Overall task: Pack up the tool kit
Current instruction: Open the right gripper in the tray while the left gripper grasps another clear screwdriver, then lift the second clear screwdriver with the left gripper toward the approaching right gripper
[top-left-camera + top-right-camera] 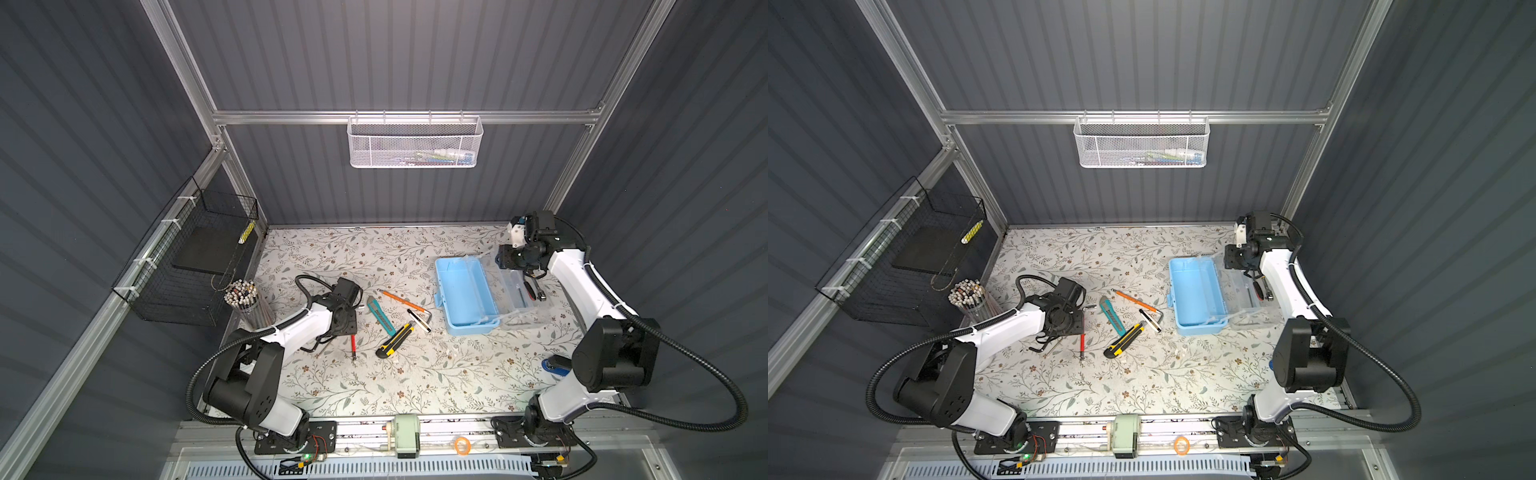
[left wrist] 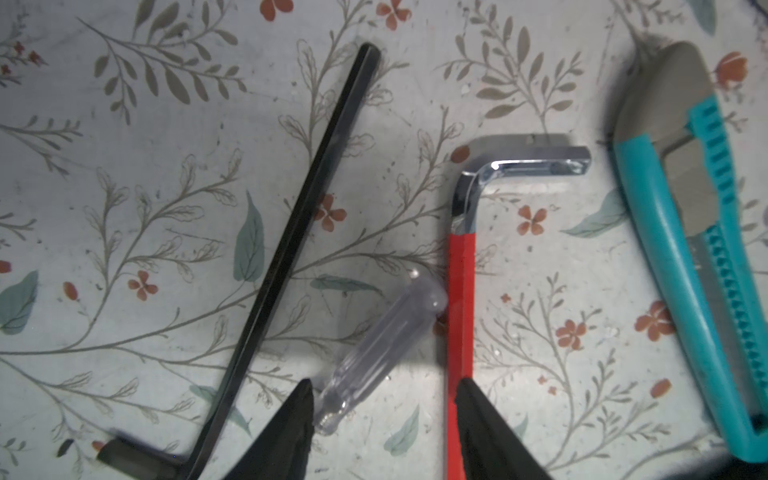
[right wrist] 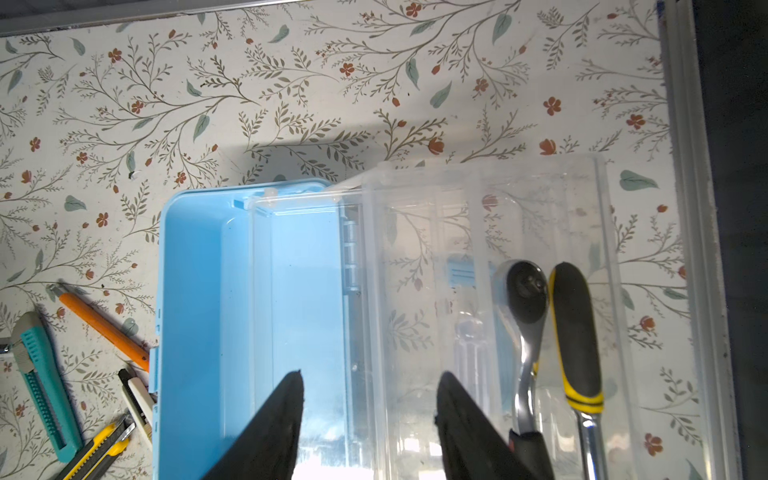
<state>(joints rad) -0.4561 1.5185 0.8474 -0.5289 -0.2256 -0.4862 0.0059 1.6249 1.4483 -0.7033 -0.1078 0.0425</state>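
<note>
Tool kit box [image 1: 463, 293] sits open on the counter [image 1: 415, 386], toward 2 o'clock from the counter's middle in both top views, and its blue tub is bare inside. Its clear lid [image 3: 419, 232] lies folded back flat on the counter at the box's 3 o'clock side. A ratchet [image 3: 525, 299] and a yellow-black handled tool [image 3: 575, 332] lie just beside each other in the lid.

The right claw [image 3: 372, 376] hangs over the hinge between tub and lid, jaws moderately apart with nothing between them.

Loose tools lie at 9 o'clock of the box: an orange-handled tool [image 1: 401, 301], a teal knife [image 1: 381, 316] and a yellow-black knife [image 1: 395, 341].

Farther toward 9 o'clock, the left claw [image 2: 385, 381] is low over the counter, jaws about half wide. They straddle a clear screwdriver handle [image 2: 374, 349], and one finger overlaps a red-handled tool [image 2: 461, 291]. The jaws are clamped on neither. A black hex key [image 2: 299, 232] lies near, outside the jaws.
</note>
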